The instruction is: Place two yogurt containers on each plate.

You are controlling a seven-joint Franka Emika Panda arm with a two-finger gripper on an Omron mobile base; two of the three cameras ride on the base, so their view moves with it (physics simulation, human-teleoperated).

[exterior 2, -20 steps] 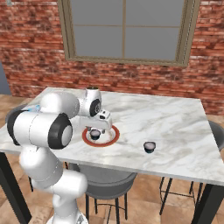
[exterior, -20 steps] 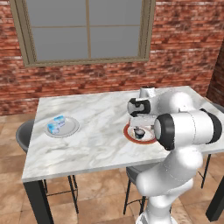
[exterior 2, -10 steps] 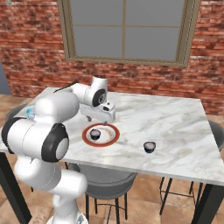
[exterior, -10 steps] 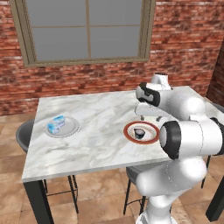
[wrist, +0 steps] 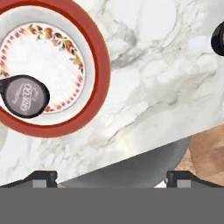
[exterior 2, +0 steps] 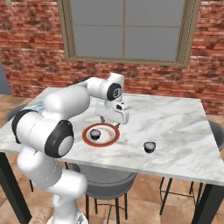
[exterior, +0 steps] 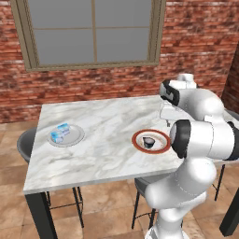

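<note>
The white plate with a red-brown rim [exterior: 160, 136] [exterior 2: 113, 139] [wrist: 98, 57] carries one dark yogurt container [exterior: 148, 142] [exterior 2: 95, 134] [wrist: 25, 96]. Another dark yogurt container [exterior 2: 149, 147] [wrist: 219, 39] stands alone on the marble to that plate's right. The pale grey plate [exterior: 77, 138] at the table's left holds two light blue yogurt containers [exterior: 59, 132]. My gripper [exterior: 167, 120] [exterior 2: 111, 121] [wrist: 112, 178] hangs open and empty well above the table, by the right side of the red-rimmed plate and apart from both dark cups.
The marble table [exterior: 107, 140] ends close to the red-rimmed plate at its near edge. Grey stools [exterior 2: 105, 175] [wrist: 131, 168] stand under that edge. A brick wall with a window [exterior: 93, 32] backs the table.
My gripper has lifted off the red-rimmed plate and swung right, leaving the dark cup on it. The jaws have widened slightly.
</note>
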